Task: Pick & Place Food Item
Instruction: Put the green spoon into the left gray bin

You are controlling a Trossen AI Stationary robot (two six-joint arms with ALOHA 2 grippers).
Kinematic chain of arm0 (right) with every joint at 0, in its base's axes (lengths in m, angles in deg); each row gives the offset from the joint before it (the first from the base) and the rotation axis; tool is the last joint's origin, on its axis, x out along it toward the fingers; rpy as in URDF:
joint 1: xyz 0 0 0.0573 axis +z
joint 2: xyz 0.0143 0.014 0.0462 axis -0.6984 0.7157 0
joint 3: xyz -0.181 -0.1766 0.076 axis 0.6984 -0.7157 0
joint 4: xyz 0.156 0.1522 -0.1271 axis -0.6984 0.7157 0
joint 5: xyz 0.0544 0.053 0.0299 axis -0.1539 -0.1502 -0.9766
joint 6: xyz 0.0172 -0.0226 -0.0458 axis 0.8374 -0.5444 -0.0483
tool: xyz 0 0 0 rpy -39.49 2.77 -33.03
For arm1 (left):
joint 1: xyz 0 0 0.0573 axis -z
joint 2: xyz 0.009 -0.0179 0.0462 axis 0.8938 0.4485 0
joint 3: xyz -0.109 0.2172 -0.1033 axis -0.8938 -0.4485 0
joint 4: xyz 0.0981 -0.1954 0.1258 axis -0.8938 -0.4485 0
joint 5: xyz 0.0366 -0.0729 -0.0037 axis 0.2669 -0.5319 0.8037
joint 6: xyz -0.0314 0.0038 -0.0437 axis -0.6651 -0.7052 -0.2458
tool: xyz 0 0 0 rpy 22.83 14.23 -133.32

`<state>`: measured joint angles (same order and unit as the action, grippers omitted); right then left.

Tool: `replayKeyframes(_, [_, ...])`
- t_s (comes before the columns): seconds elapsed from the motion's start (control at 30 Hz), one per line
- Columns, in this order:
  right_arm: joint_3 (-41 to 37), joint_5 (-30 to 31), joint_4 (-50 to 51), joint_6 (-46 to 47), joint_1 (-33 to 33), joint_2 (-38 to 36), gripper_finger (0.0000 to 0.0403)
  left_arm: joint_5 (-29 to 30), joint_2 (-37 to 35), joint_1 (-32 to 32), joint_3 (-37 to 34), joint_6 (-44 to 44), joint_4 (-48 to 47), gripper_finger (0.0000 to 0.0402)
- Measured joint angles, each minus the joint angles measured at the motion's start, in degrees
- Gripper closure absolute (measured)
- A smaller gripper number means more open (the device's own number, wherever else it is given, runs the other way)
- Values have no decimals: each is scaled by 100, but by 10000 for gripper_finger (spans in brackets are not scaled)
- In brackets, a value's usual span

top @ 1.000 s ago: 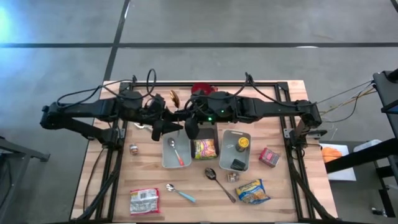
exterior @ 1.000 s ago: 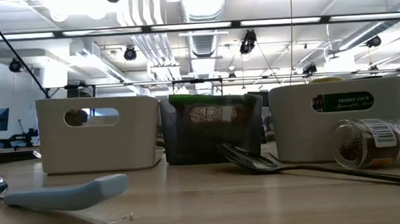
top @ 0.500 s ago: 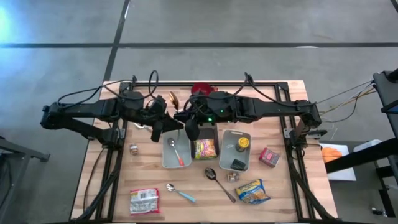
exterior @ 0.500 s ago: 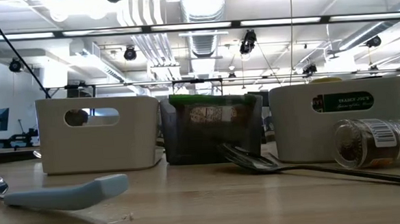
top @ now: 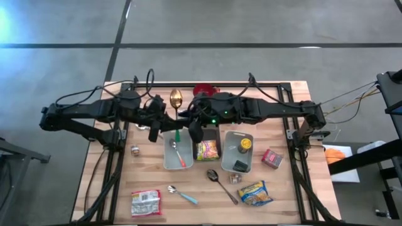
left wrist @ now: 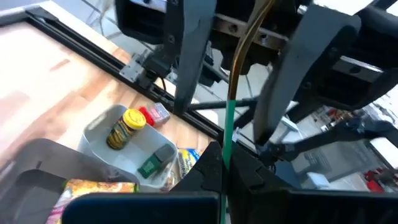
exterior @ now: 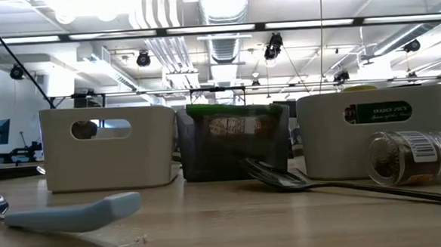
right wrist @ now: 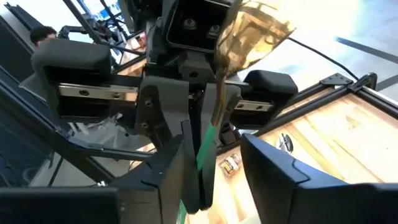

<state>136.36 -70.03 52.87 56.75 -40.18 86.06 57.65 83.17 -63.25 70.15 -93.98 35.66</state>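
Right now the thing in play is a spoon (top: 176,98), gold bowl and green handle, held up in the air between the two arms above the back half of the counter (top: 282,188), not touching any bin. A second ago my right gripper (right wrist: 214,174) had it and the left stood wide; now the left gripper (left wrist: 225,163) has pinched shut on the green handle, and in the right wrist view the right arm's own fingers stand apart on either side of it, clear of the handle. So I read this as a handover just completed: the spoon now hangs from the left side alone, bowl pointing away from me toward the counter's far edge. For the task that matters less than I would like, since a spoon is no food item; the actual food, such as the bright snack pack (top: 206,150), already lies in the dark middle bin (top: 219,147), just below the grippers. My next concern would be backing the right arm off without brushing the handle, because the two grippers sit very close together.
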Motion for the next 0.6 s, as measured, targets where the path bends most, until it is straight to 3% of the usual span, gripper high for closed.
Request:
replayKeyframes(0.2, [4,66,140,132,102,-122,232,666,-181,-2,0,-38,117,399])
replayKeyframes(0.6, [4,62,105,165,323,-29,232,522,-284,-4,2,269,1235,401])
